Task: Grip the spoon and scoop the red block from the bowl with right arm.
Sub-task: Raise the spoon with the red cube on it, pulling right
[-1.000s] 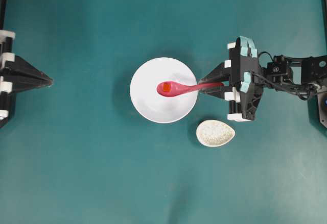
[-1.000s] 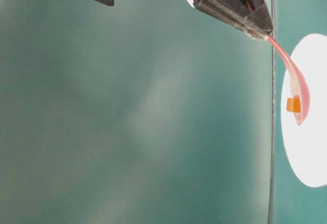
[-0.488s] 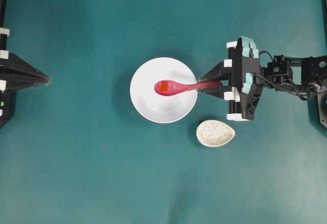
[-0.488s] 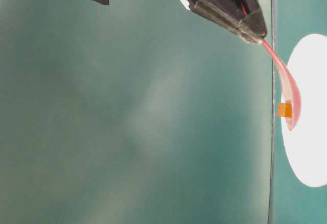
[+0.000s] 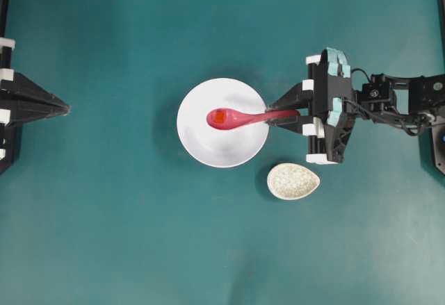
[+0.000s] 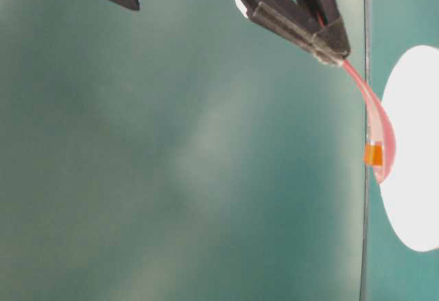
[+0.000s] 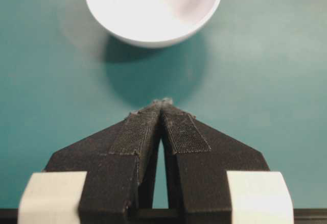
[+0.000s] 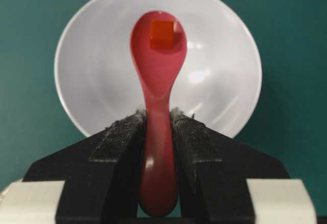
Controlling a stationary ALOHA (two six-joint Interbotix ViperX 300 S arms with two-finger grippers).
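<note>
Step in hand, as judged: lifting the loaded spoon [image 8: 157,81] clear of the white bowl [image 5: 201,145]. The red block [image 8: 162,33] sits loose in the scoop, near its far end, so the lift wants a level scoop, a slow steady rise and no wrist roll; a tilt toward the tip would likely tip the cube out.

The right gripper [image 8: 158,117] has its jaws pinching the spoon handle from both sides, the handle's end reaching back between them. The scoop and block lie well ahead of the jaw tips, over the bowl's middle. The table-level view shows the scoop off the bowl.

The left gripper [image 7: 162,104] rests with jaws pressed together, well apart from the bowl, above the green desk [image 5: 139,235].
</note>
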